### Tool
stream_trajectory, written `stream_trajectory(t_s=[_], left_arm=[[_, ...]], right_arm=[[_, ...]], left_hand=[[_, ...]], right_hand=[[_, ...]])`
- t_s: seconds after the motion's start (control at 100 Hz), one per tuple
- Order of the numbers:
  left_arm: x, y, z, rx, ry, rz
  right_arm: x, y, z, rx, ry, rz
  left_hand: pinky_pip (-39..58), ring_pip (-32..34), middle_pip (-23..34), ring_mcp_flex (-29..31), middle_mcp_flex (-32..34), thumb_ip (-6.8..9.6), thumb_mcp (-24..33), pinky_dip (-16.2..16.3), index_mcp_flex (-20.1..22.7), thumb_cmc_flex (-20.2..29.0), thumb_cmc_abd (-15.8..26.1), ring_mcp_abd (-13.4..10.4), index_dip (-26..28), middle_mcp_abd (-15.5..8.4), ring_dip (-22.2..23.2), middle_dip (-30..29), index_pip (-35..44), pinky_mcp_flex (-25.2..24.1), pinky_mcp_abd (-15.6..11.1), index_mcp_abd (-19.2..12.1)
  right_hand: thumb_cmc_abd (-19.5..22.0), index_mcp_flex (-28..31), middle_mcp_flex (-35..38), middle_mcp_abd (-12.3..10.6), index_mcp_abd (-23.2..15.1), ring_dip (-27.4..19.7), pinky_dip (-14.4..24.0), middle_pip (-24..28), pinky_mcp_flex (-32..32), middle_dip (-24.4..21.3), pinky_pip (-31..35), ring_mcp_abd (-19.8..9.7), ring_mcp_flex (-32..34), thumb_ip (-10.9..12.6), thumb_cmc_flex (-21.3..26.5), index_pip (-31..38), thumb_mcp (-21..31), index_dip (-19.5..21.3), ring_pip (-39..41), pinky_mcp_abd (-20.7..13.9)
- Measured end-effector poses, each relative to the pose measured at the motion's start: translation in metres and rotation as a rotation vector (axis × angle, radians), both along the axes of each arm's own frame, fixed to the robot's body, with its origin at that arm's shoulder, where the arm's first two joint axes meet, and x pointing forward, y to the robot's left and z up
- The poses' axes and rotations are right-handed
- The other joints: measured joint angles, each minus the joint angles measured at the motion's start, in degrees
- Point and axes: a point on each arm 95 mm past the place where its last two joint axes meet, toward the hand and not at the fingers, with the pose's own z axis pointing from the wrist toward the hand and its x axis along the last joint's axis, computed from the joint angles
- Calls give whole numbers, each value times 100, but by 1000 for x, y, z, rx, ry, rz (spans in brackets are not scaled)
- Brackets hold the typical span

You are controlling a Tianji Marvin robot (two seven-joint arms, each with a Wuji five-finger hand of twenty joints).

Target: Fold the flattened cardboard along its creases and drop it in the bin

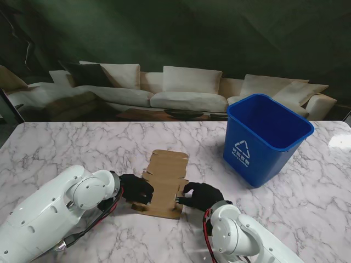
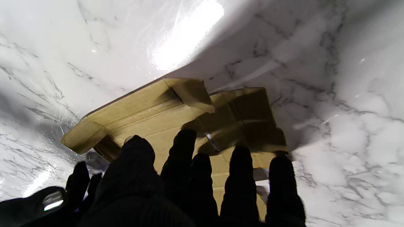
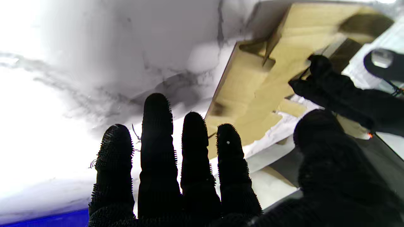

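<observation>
Stand view: left hand (image 1: 136,188) rests on the cardboard's (image 1: 165,181) left edge, fingers spread flat, gripping nothing. Cardboard lies mid-table between both hands. Right hand (image 1: 202,195) touches its right edge; it is opening and holds nothing. Bin (image 1: 265,137) stands farther right.

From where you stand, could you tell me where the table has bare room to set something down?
Bare marble runs along the table's far left, beyond the cardboard, and between the cardboard and the blue bin. The right edge past the bin is also bare. It is crowded nearest me, where the left hand and right hand flank the cardboard.
</observation>
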Motion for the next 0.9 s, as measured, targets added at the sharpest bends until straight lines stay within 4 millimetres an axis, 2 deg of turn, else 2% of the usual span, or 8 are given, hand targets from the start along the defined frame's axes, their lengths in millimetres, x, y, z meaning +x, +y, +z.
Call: stream_trajectory(t_s=[0.12, 0.33, 0.43, 0.55, 0.69, 0.77, 0.9], left_arm=[[1, -1, 0, 2, 1, -11], [1, -2, 0, 1, 3, -22], [1, -1, 0, -1, 1, -22], [1, -2, 0, -2, 1, -24], [0, -3, 0, -2, -1, -32], [0, -3, 0, -2, -2, -34], [0, -3, 0, -3, -2, -33]], right_arm=[[-1, -9, 12, 16, -45, -22], [8, -16, 33, 32, -150, -17], [17, -15, 43, 73, -198, 14], [35, -14, 50, 85, -230, 44], [59, -13, 50, 72, -221, 43], [72, -11, 45, 84, -179, 11], [91, -12, 34, -3, -161, -14]], left_hand=[[0, 0, 56, 0, 0, 0, 0, 1, 0, 5, -1, 40, 3, -5, -30, -34, 1, 0, -1, 0], [0, 0, 58, -4, 0, -8, 0, 5, 0, 5, -1, 165, 4, -6, -35, -44, 5, 0, -1, 0], [0, -1, 59, -7, 0, -8, 0, 5, 0, 5, -1, 165, 4, -6, -38, -48, 5, 0, -3, -3], [0, -1, 60, -7, 0, -8, 0, 7, 0, 5, -1, 212, 21, -6, -38, -50, 6, 0, -3, -3], [0, 4, 61, -1, 0, -8, 0, 8, 0, 5, -1, 341, 51, -6, -38, -53, 69, 0, -3, 2], [0, 6, 116, 1, 0, -8, 0, 9, 0, 5, -1, 359, 82, -6, -38, -53, 71, 0, -3, 3], [-1, 7, 118, 2, 0, -8, 0, 9, 0, 5, -1, 362, 84, -6, -38, -53, 72, 0, -3, 3]], right_hand=[[143, -85, -543, 67, 0, -240, -69, -287, -249, -211, -217, 0, -533, 14, 1, -98, -188, -4, -554, 0], [233, -89, -1047, 69, 0, -738, -299, -606, -751, -501, -835, -91, -1296, 28, 5, -108, -383, -4, -1514, 1], [233, -228, -1282, 63, 0, -966, -418, -809, -950, -671, -1107, -151, -1577, 34, 7, -234, -450, -4, -1909, -13], [291, -679, -1563, 8, 0, -1132, -492, -1004, -1062, -754, -1327, -177, -1664, 38, 9, -535, -479, -25, -2190, -69], [294, -916, -1640, 8, 4, -1162, -499, -1137, -1101, -827, -1390, -178, -1664, 73, 9, -697, -479, -156, -2261, -69], [296, -916, -1685, 8, 116, -1162, -499, -1138, -1045, -827, -1391, -178, -1663, 74, 9, -739, -479, -212, -2262, -71], [296, -999, -1708, 4, 81, -1162, -499, -1140, -1045, -834, -1391, -179, -1663, 77, 12, -816, -479, -228, -2262, -114]])
